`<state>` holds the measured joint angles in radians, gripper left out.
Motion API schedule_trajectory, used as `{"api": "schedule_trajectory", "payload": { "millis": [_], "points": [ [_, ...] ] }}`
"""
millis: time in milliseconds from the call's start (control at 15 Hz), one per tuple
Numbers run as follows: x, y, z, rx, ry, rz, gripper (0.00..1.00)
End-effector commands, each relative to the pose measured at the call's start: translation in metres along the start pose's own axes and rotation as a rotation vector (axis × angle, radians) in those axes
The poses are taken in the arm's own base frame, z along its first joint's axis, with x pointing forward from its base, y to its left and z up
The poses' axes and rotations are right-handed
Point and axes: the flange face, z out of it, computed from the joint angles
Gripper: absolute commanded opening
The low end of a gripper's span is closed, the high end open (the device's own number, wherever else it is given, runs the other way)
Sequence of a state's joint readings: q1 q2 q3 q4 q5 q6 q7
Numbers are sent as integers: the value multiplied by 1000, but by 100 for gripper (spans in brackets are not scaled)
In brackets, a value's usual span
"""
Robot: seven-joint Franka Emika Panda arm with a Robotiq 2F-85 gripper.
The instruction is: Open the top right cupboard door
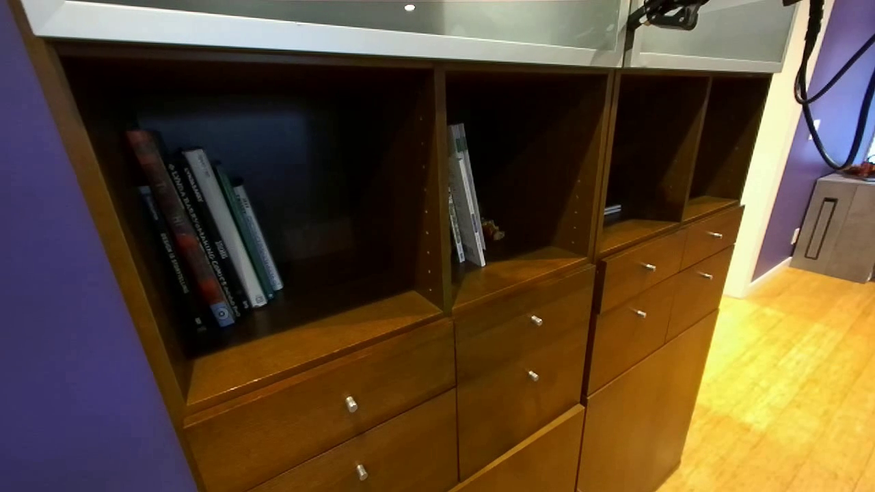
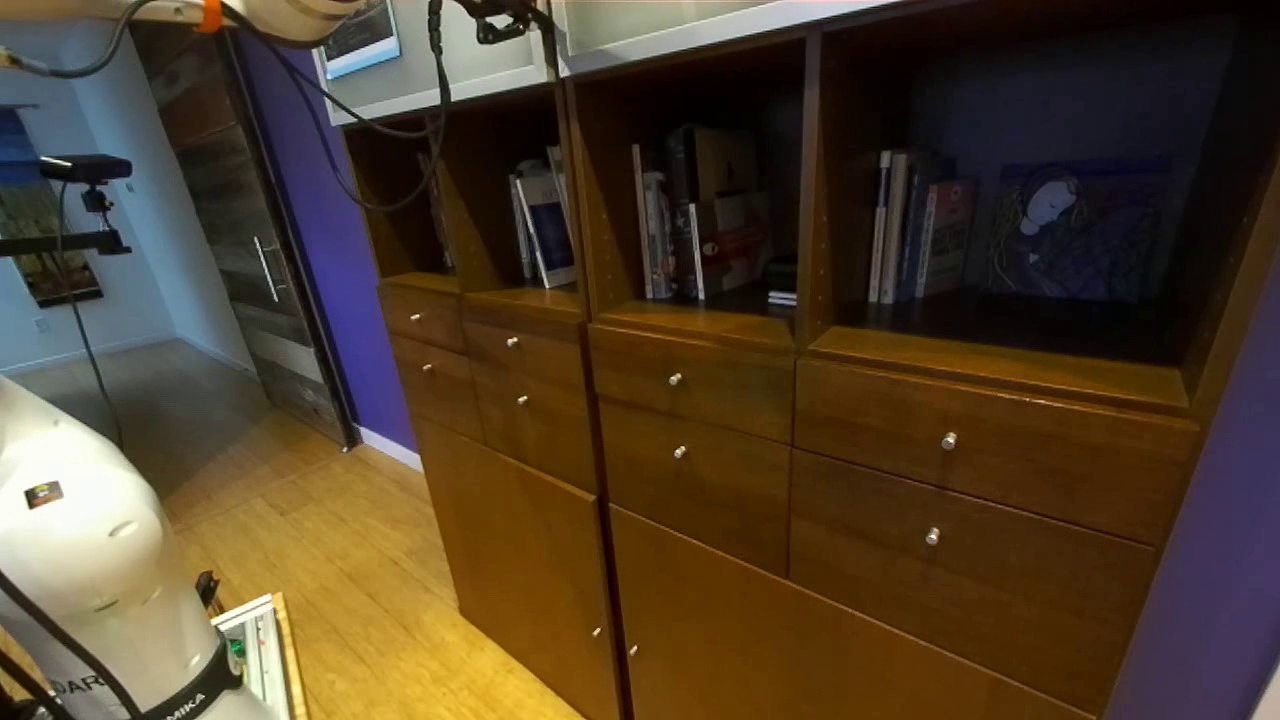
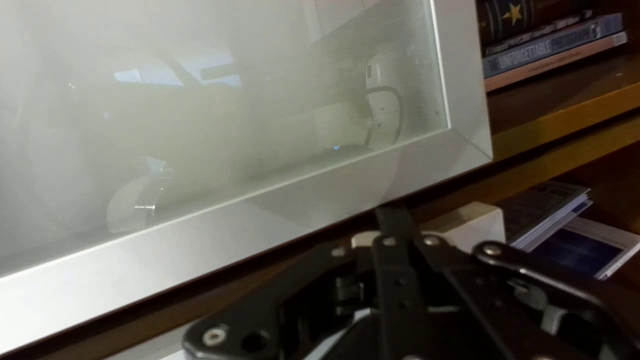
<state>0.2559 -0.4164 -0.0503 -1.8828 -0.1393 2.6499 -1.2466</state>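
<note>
The top right cupboard door (image 1: 718,34) shows as a frosted panel with a pale frame at the upper right of an exterior view, its top cut off. In the wrist view a frosted panel (image 3: 225,125) fills the left and middle, its lower right corner in view. I cannot tell surely which door this is. My gripper (image 3: 395,220) is shut, with its dark tip at that panel's bottom frame edge, partly hidden there. Nothing shows between the fingers. In both exterior views the gripper (image 1: 636,19), also here (image 2: 530,20), is at the seam between the panels.
A wider-looking frosted panel (image 1: 342,24) lies left of the seam. Past the wrist-view panel's right edge, books (image 3: 555,52) lie on a wooden shelf. Below are open compartments with books (image 2: 545,230) and drawers with knobs (image 2: 690,375). Black cables (image 2: 390,205) hang beside the arm.
</note>
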Motion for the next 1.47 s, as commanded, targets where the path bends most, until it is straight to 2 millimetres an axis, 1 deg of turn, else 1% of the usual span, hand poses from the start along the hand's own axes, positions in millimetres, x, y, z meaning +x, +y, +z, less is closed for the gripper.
{"api": "schedule_trajectory", "payload": {
  "millis": [0,200,467,800,1267,1333,1400],
  "points": [
    [-9,1,-2,4,-40,-30,0],
    [-11,-1,-9,33,-84,-41,0],
    [-13,-1,-29,56,-147,-69,0],
    [-15,2,-67,75,-213,-93,0],
    [-18,-2,-120,121,-299,-72,0],
    [-20,-2,-128,122,-313,-66,0],
    [-27,0,-137,113,-348,-65,0]
  ]
}}
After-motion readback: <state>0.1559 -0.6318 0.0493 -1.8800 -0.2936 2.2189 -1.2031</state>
